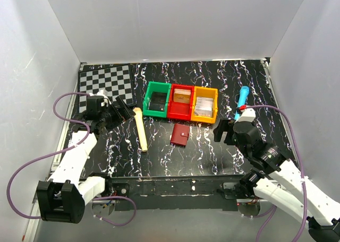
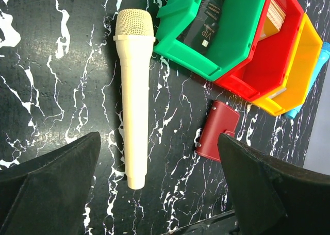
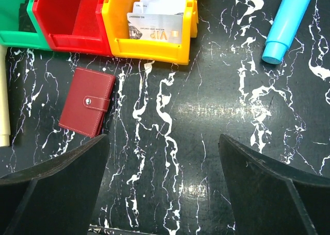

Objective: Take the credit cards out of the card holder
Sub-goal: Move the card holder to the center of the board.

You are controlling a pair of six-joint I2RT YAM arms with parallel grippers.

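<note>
Card holder [image 1: 179, 135]: small, flat, maroon leather, snapped shut, on black marbled bench [image 1: 212, 157].
Left hand [image 2: 159, 142]: wide, empty.
Right hand [image 3: 164, 139]: wide, empty.

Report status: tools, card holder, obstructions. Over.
Left tool open, empty. Right tool open, empty. Small flat maroon leather-like card holder snapped shut, untouched. Cream plastic microphone beside it, apart.

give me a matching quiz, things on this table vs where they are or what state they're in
1 card holder
2 cream microphone
3 checkerboard
4 yellow bin

a far left corner
b holds white cards
c snapped shut, in front of the red bin
d lying left of the card holder

Pairs: 1-c, 2-d, 3-a, 4-b
</note>
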